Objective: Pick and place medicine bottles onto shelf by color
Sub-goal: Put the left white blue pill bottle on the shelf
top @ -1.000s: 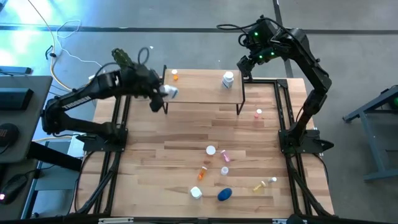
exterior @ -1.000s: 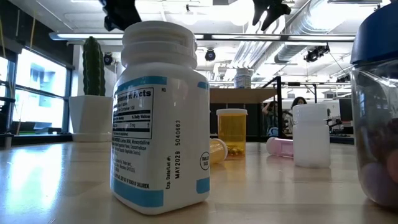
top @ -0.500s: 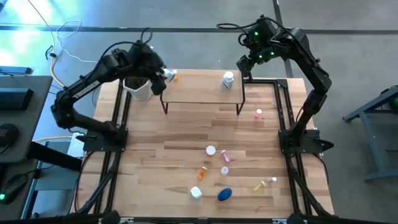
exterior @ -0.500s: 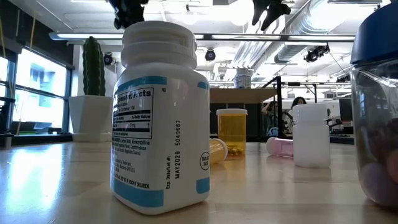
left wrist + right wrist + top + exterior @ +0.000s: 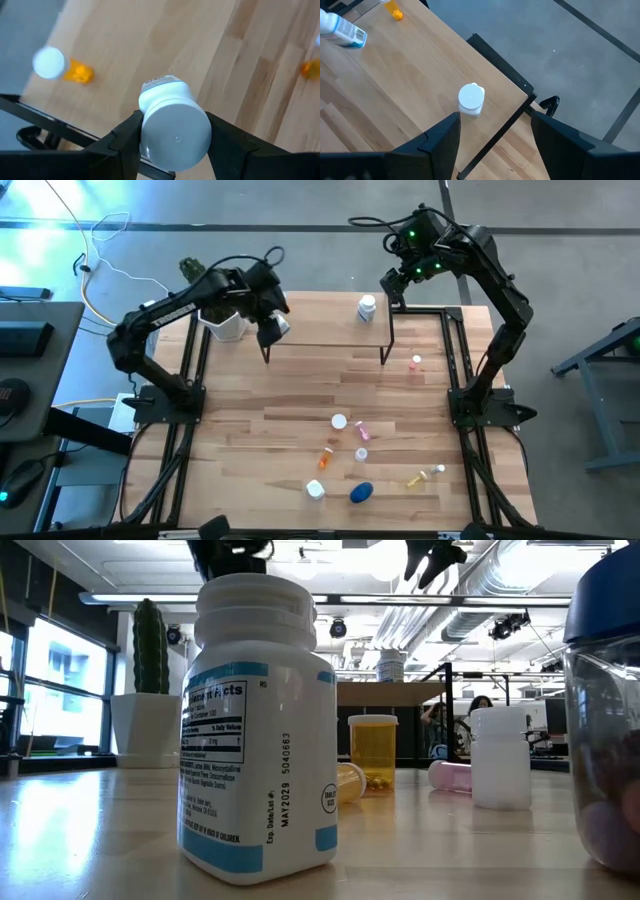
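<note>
High view: the left gripper hangs over the shelf's nine o'clock end, fingers clamped on a white bottle. Left wrist view: that white-capped bottle sits between both fingers, an orange bottle standing on the shelf beyond. Right wrist view: wide fingers hover above a white bottle standing at the shelf's three o'clock end.

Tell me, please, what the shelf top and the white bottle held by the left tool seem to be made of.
Shelf top: apparently light wood, matte; grain lines show. Its frame looks like thin black metal.
White bottle in the left tool: probably plastic, with a smooth, slightly glossy cap and a printed paper-like label on its side.
</note>
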`<state>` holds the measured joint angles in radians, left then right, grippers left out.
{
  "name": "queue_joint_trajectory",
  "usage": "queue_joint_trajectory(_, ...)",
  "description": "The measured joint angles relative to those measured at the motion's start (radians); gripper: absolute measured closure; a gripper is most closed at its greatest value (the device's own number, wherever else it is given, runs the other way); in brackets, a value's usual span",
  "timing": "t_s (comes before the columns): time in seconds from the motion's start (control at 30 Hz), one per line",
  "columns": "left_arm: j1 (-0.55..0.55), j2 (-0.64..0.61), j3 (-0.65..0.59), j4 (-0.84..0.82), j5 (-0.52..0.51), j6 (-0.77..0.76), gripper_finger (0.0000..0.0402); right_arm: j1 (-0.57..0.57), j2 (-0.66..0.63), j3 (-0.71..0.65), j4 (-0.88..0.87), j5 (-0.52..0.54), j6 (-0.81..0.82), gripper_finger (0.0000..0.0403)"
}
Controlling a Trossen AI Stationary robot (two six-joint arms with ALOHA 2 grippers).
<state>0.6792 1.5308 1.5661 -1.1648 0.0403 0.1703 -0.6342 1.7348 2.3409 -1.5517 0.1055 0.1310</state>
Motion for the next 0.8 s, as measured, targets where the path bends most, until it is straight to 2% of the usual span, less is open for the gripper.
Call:
queue_joint_trajectory(0.5, 0.000, 0.040, 0.002, -0.033, -0.031, 0.050, 0.0226, 0.000, 0.000, 0.000, 0.000, 0.000, 0.000, 0.0169)
queue_joint_trajectory(0.8, 0.000, 0.044, 0.000, 0.021, -0.053, 0.051, 0.0183, 0.000, 0.000, 0.000, 0.000, 0.000, -0.001, 0.0169)
